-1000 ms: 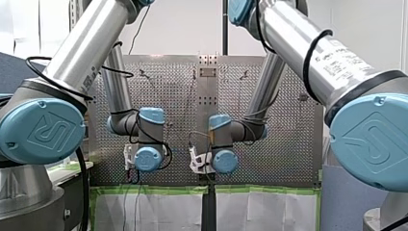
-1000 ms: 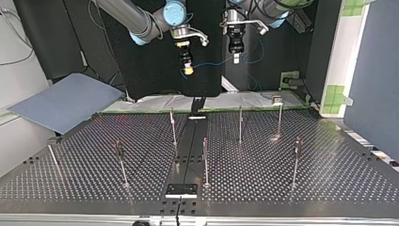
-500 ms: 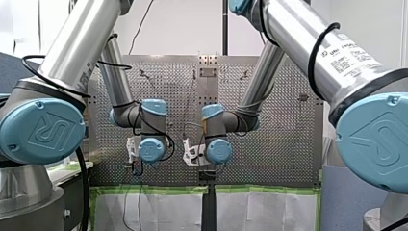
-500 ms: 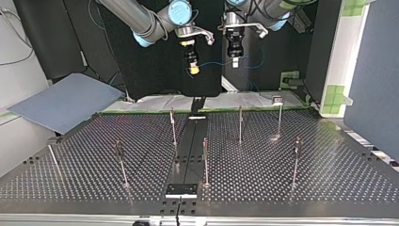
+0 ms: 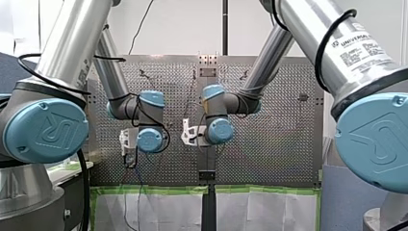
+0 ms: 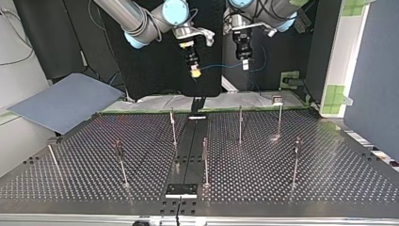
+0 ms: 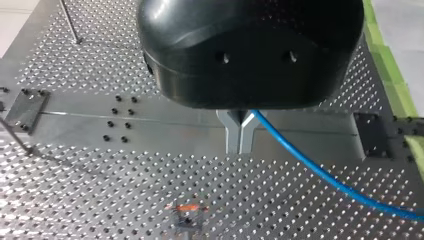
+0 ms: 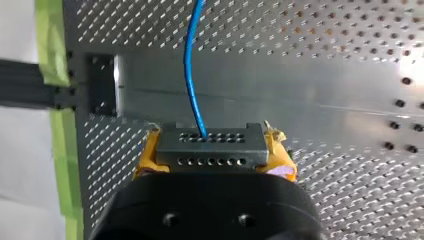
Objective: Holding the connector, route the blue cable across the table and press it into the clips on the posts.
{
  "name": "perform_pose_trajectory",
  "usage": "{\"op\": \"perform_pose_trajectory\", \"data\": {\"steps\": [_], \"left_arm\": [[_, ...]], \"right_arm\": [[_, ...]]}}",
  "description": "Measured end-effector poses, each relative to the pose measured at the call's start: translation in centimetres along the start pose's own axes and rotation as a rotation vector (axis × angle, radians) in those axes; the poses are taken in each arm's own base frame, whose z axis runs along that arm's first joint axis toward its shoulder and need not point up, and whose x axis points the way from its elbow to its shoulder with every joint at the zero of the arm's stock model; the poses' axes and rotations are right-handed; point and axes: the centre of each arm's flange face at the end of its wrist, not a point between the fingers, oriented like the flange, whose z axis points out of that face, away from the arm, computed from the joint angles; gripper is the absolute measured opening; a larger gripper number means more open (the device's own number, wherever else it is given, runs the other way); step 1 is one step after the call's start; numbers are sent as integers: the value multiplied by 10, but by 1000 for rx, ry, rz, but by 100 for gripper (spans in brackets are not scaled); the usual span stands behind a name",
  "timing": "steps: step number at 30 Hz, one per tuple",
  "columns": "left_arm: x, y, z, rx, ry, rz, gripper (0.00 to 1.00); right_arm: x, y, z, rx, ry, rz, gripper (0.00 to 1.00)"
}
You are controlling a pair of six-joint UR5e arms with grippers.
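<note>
Evidently the connector [image 8: 210, 146] is the anchor here: my right gripper [image 6: 194, 71] has it clamped between its yellow pads [image 8: 146, 162], jaws closed against its two ends, so the cable's end cannot twist or slip while the line is laid. The cable [image 7: 320, 175] leaves the connector's face and runs to my left gripper [image 7: 241, 146], just beside the connector in the top view. Its metal fingers [image 7: 230, 131] are pinched together on the cable, seemingly as a guide that tensions the short span. Both hang high, with the table [image 6: 291, 188] well below the connector and the posts [image 6: 240, 123] well apart from it. No clip [image 6: 277, 99] holds cable yet, so routing looks barely begun. Pressing in will call for a taut span out from the connector.
</note>
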Motion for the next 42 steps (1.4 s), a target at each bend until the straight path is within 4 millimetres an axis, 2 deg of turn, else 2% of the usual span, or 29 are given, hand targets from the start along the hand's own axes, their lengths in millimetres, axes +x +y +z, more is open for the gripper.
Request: {"op": "perform_pose_trajectory", "data": {"steps": [14, 17, 28, 34, 42], "left_arm": [[-37, 14, 5, -43, -9, -4, 0], [-46, 16, 7, -52, -24, -23, 0], [-84, 35, 25, -137, -90, -74, 0], [-108, 40, 28, -148, -137, -103, 0], [-142, 50, 48, -147, -175, -116, 0]], "right_arm": [[98, -19, 4, 118, 99, 39, 0], [114, -23, 5, 144, 110, 44, 0], [149, -30, 15, 202, 116, 48, 0], [173, -35, 22, 221, 134, 50, 0], [202, -44, 28, 246, 160, 53, 0]]}}
